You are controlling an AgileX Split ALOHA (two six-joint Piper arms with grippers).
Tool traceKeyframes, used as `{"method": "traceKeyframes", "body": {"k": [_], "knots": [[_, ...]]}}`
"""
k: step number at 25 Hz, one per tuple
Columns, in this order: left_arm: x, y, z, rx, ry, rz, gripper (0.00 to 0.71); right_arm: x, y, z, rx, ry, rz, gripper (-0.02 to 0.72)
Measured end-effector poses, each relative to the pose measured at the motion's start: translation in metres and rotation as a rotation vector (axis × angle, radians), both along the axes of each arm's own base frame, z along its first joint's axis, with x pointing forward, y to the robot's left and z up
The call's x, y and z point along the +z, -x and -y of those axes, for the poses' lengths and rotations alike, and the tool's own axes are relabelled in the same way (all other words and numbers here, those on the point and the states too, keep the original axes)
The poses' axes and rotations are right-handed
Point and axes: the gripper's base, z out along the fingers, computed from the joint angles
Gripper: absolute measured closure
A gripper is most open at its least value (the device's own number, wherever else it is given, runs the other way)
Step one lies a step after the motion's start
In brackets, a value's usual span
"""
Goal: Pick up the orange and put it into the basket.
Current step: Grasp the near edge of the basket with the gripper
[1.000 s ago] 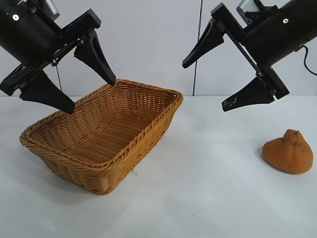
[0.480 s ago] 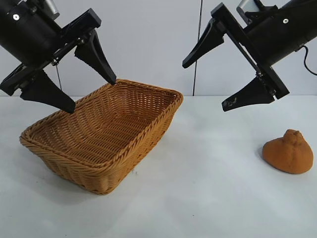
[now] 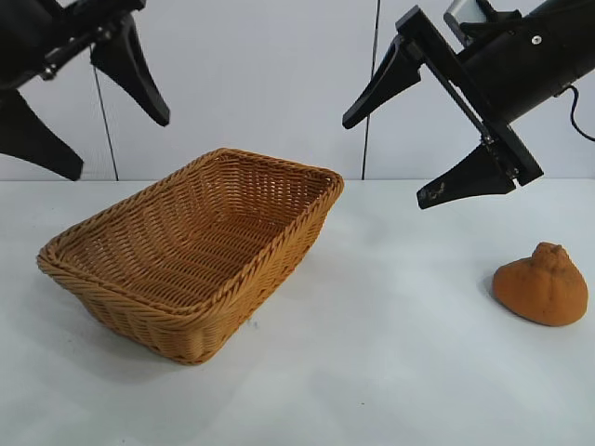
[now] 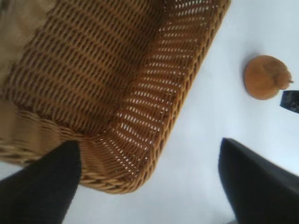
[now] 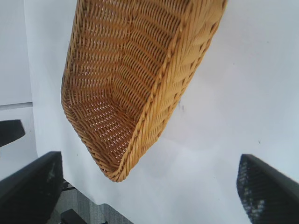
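Hanging high above the near-left end of the basket (image 3: 200, 260), the left gripper (image 3: 102, 135) has its fingers spread wide with nothing between them, and the basket sits on the white table (image 3: 372, 372) below and to its right. The right gripper (image 3: 409, 158), fingers likewise spread and empty, hangs past the basket's far corner. The orange (image 3: 541, 286) rests on the table below and to the right of it, well apart from the basket.
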Motion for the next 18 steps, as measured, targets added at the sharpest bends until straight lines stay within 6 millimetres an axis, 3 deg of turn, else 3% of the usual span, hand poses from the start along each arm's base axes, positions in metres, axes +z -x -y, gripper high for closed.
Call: {"method": "traceKeyframes", "body": {"k": [6, 12, 18], "knots": [[-0.003, 0.000, -0.006, 0.164, -0.006, -0.052, 0.133, 0.000, 0.000, 0.000, 0.000, 0.000, 0.002, 0.010], [-0.003, 0.007, 0.018, 0.138, -0.046, -0.026, 0.133, 0.000, 0.000, 0.000, 0.000, 0.000, 0.002, 0.010], [-0.018, -0.002, 0.019, 0.210, -0.116, -0.046, 0.133, 0.000, 0.000, 0.000, 0.001, 0.000, 0.001, 0.010]]}}
